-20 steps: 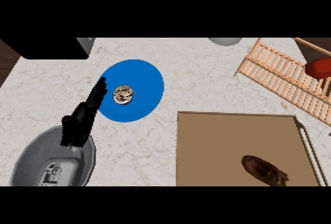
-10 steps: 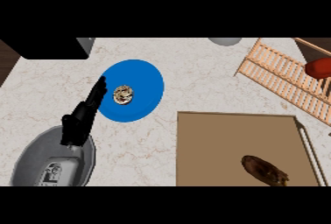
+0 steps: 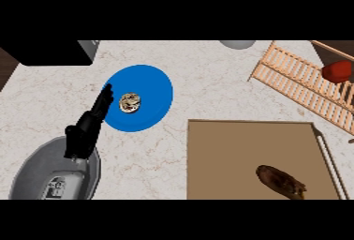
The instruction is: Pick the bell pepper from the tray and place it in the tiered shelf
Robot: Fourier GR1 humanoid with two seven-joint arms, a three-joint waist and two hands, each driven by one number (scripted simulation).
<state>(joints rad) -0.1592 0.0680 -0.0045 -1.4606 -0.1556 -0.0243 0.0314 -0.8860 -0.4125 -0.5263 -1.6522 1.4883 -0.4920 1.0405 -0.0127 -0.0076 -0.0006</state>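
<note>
Pale marble-patterned counter fills the view, veined in grey. At its right edge stands the tiered shelf, built of light wooden slats set at a slant. The bell pepper, red, glossy and rounded, sits within the shelf at its upper right end, well apart from the tray. The tray is a flat tan rectangle at the counter's lower right; a dark brown, lumpy item lies near its lower edge. A round blue plate, smooth and matte, lies left of centre and carries a small speckled item. The left hand, black, rests with fingers straight and released, tips at the plate's left rim. The right hand does not show.
</note>
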